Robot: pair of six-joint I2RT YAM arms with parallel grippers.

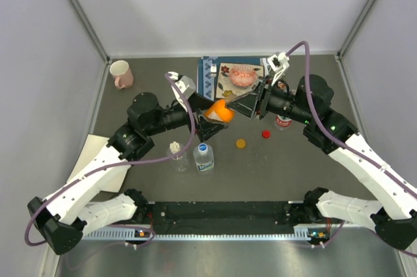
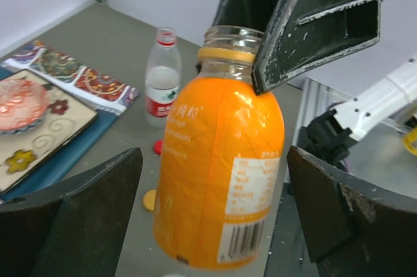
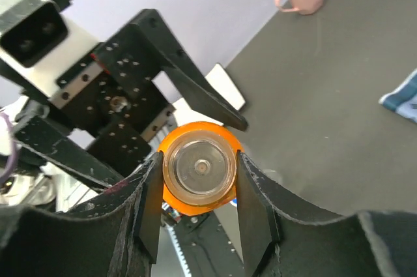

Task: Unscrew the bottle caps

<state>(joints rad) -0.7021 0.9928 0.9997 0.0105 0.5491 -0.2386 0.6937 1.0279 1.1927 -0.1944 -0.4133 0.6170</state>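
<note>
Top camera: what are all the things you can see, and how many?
orange bottle: one, orange, uncapped, mid-table between grippers
plain bottle: one, clear, white cap on, front
blue-label bottle: one, clear, blue cap on, beside it
red-label bottle: one, clear, by right arm
loose caps: two, orange cap and red cap, centre table
mug: one, pink, back left
mat: one, patterned blue, back middle
dish: one, pink, on mat
paper: one, white, left edge
left gripper: one, black, open around orange bottle
right gripper: one, black, shut on its neck

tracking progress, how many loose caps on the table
2, both on the table: an orange cap near the middle, a red cap just right of it. Others may be hidden.
</note>
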